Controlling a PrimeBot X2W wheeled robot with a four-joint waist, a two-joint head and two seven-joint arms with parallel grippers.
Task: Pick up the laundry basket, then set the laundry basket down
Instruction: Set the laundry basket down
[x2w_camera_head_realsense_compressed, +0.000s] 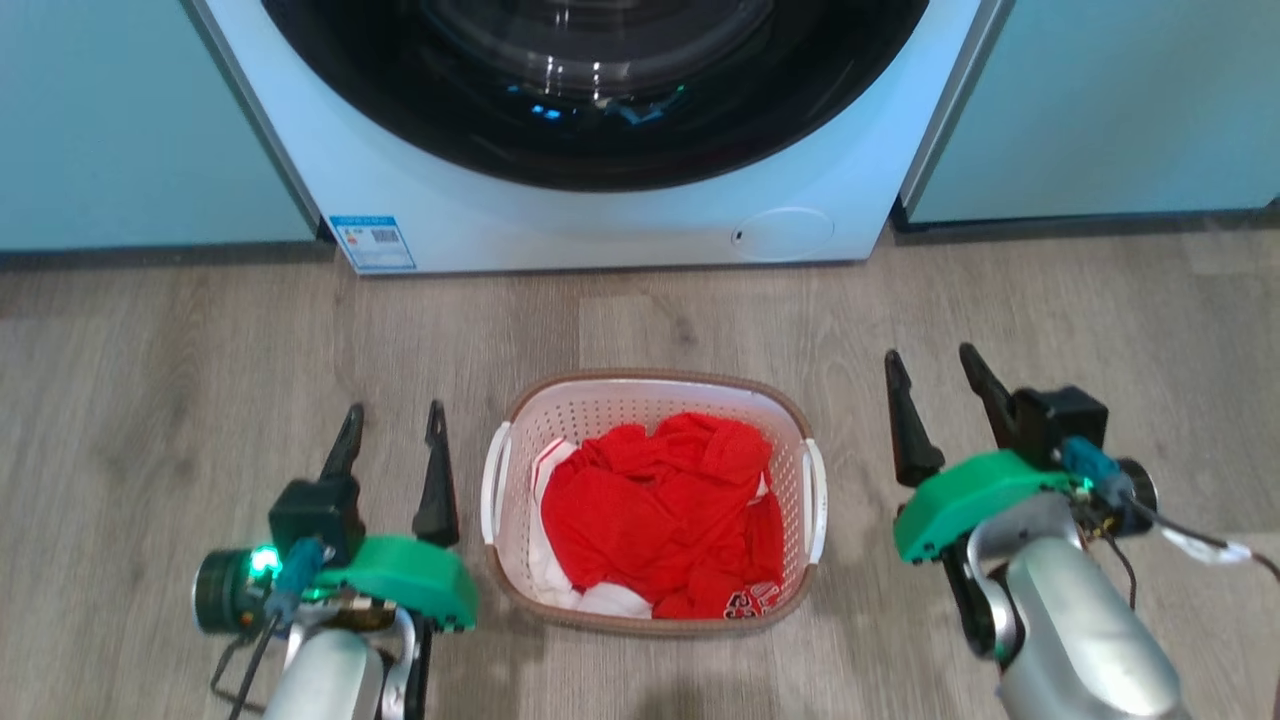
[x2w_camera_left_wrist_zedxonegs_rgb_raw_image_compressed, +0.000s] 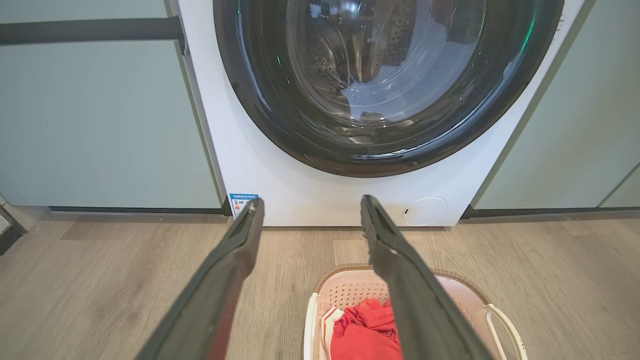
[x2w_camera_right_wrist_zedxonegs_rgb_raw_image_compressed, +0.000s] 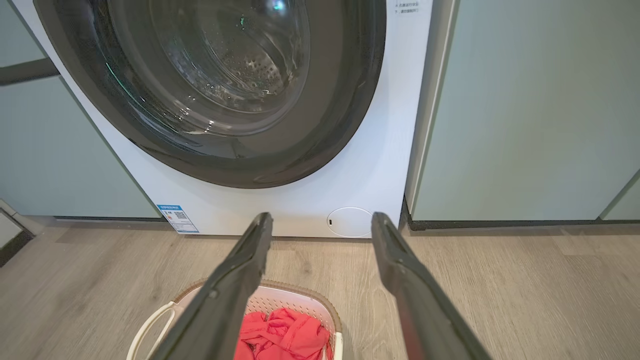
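A: From the head view, see the laundry basket standing on the wood floor, just on the near side of the washing machine, heaped with red clothes.

B: Flanked by the left gripper just beside its left handle and the right gripper farther off to the right. Both spread wide, gripping nothing.

A: Through the left wrist view, find that same wide spread, with the basket to the right, partly behind one finger.

B: Through the right wrist view, likewise wide and empty, with the basket to the left.
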